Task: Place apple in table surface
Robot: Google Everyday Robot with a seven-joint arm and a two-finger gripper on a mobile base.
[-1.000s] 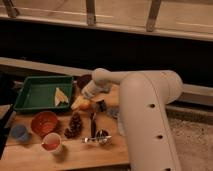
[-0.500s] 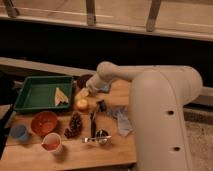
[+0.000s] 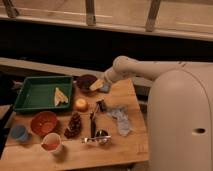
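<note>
The apple, small, round and yellow-orange, rests on the light-brown wooden table surface, just right of the green tray. My gripper hangs at the end of the white arm that reaches in from the right. It is above and to the right of the apple, clear of it, beside a dark bowl. Nothing shows in it.
A green tray holds a single pale-yellow piece, possibly banana. A red bowl, a blue cup, a white cup, a dark pinecone-like cluster, dark utensils and a crumpled bluish cloth lie on the table.
The gripper was down at the apple; it has since lifted away up and to the right. The apple stays on the table.
</note>
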